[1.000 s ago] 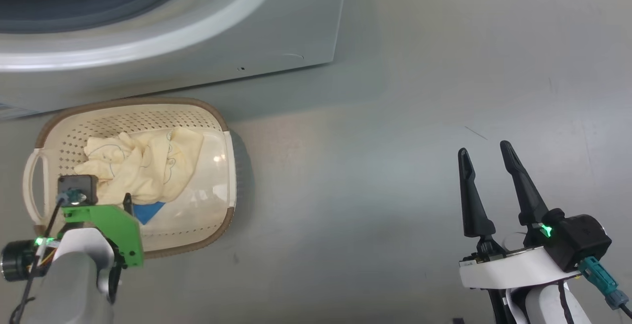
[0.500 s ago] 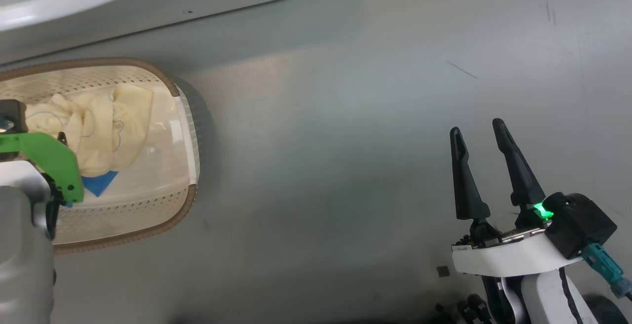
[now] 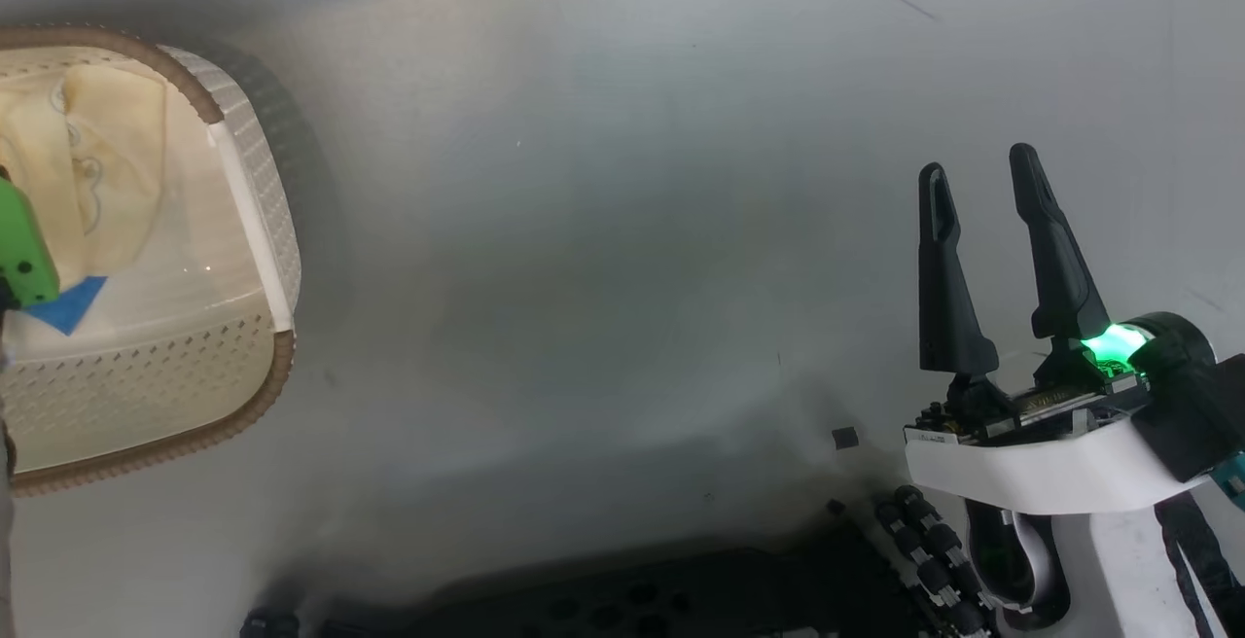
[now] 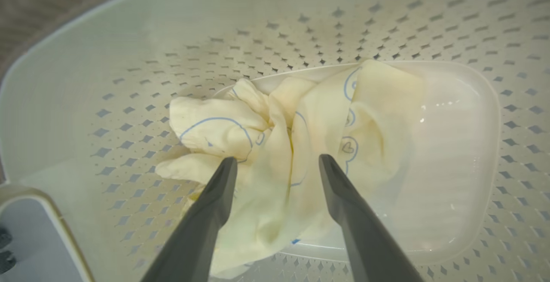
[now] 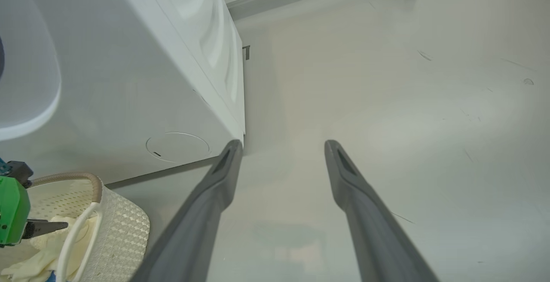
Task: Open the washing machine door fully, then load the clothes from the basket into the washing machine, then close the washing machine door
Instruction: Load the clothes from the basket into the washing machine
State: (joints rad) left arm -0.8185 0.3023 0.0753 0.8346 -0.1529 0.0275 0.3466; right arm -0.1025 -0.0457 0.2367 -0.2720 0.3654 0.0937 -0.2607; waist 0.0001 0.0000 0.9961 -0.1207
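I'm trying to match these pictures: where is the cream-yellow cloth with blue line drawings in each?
Head view: pale cream-yellow printed clothes at the left edge, inside the cream perforated plastic basket.
Left wrist view: clothes at centre.
Right wrist view: clothes in the bottom-left corner.
Shared landmark: the basket around them.

The basket (image 3: 255, 220) ran off the head view's left edge, and a green arm part (image 3: 24, 254) over it covered some of the clothes (image 3: 107, 161). In the right wrist view the basket's wall hid most of the clothes, and the washer (image 5: 129, 80) behind the basket was cropped.
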